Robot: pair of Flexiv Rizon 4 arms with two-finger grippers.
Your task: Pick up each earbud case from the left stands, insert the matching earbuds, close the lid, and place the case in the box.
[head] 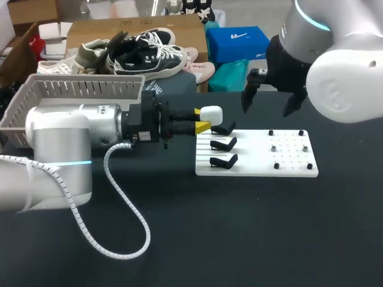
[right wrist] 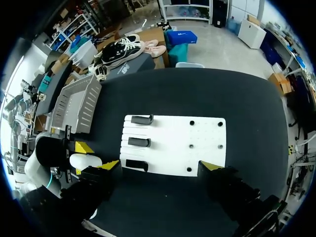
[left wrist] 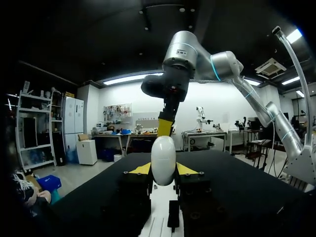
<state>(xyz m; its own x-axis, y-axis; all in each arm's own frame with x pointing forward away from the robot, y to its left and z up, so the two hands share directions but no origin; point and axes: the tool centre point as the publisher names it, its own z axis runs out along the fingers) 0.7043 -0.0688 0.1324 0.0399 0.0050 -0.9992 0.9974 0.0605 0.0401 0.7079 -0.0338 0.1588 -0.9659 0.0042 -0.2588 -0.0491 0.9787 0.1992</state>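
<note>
A white, egg-shaped earbud case is held above the far stand, with my left gripper shut on it from two sides. In the left wrist view the case stands upright between the yellow tips of that gripper. Three black stands line the left edge of the white board, and all three look bare. Small dark pieces dot the board's right half. My right gripper hangs open above the board's far edge. In its own view its fingers straddle the board.
A grey mesh basket stands at the back left behind my left arm, also seen as the basket in the right wrist view. A white cable loops over the black tabletop in front of the left arm.
</note>
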